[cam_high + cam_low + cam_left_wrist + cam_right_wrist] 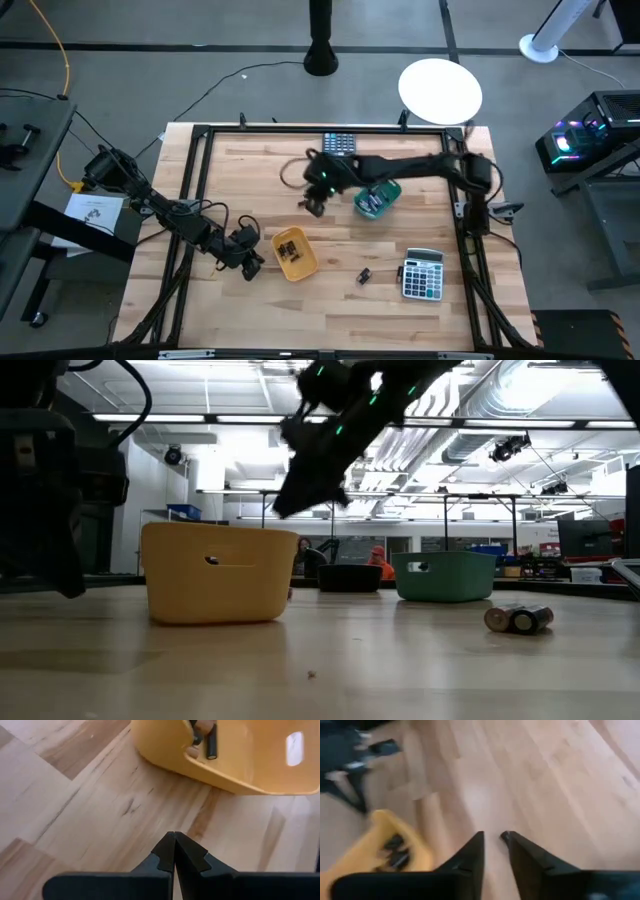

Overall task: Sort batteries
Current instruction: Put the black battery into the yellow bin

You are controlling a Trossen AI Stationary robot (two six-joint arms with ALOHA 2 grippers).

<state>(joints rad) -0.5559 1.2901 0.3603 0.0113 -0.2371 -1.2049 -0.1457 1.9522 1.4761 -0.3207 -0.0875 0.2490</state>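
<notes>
Right hand (pixel 314 205) hangs above the table (pixel 330 310), up between the yellow tray (pixel 295 254) and the teal tray (pixel 378 199), its fingers (pixel 472 852) parted a narrow gap with nothing between them. Left hand (pixel 251 266) sits low just beside the yellow tray, pinched fully together and empty. Batteries (pixel 207 737) lie inside the yellow tray, more (pixel 372 204) show in the teal one, and a loose pair (pixel 520 619) rests on the table between the yellow tray and the grey calculator (pixel 422 274).
</notes>
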